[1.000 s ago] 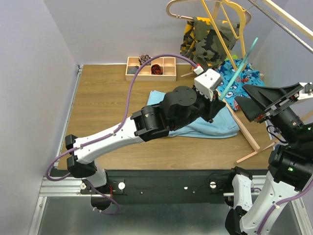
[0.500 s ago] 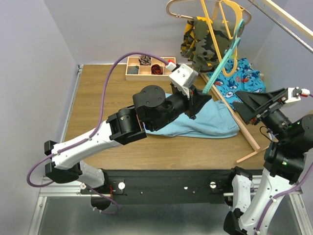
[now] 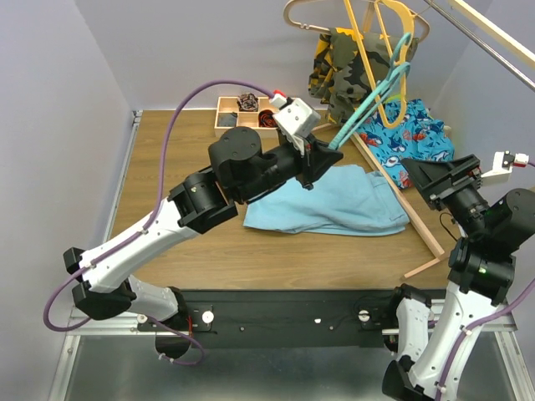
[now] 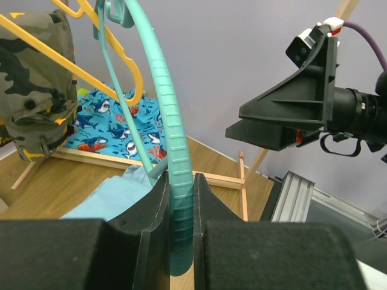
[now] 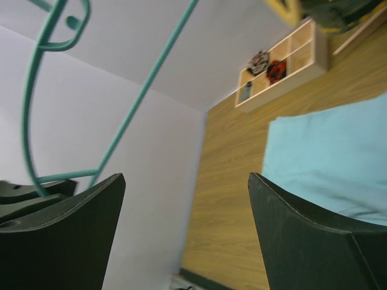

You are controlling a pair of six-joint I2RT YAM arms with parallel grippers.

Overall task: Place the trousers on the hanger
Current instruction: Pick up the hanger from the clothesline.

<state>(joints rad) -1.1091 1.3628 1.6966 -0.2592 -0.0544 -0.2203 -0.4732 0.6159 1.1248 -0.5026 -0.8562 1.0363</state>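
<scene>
Left fingers clamp the hanger above the trousers, right fingers gape wide beside the trousers, so the next move probably means lifting cloth over its bar.

A pale wooden compartment tray sits at the far edge of the desk, with small dark and red items in its cells. Above the far right corner hangs a camouflage garment, a yellow hanger across it and a pale wooden hanger beside it. Below them, a blue shark-print cloth lies beside a slanting wooden strut near the right edge.
</scene>
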